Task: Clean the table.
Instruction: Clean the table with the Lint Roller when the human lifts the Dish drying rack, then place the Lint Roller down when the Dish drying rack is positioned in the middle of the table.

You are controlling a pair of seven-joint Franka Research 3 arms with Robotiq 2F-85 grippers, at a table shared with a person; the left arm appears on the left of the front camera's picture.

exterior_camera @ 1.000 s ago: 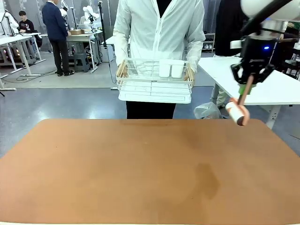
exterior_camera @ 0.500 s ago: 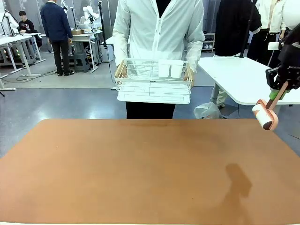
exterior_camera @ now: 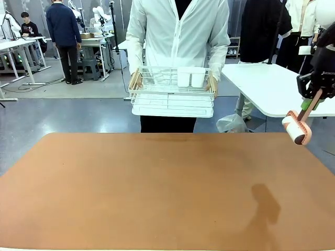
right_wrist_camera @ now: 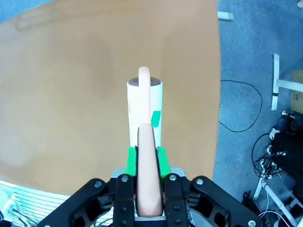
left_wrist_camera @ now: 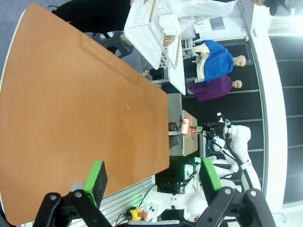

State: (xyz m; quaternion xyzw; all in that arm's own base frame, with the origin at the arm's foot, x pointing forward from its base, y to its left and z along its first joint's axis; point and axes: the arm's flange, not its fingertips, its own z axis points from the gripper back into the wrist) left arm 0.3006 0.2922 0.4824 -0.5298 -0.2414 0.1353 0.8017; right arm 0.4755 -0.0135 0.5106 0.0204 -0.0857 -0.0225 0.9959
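Grips lint roller by its handle in the right gripper, above the far right corner of the table; holds left gripper wide, empty. Risks running off the edge, or twisting the slim handle between the pads if pressed down hard.

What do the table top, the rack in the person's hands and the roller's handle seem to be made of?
The table: reddish-brown, matte, no grain; probably laminate or coated board. The rack: thin white wire, likely coated metal. Handle of the lint roller: smooth, pinkish, probably plastic.
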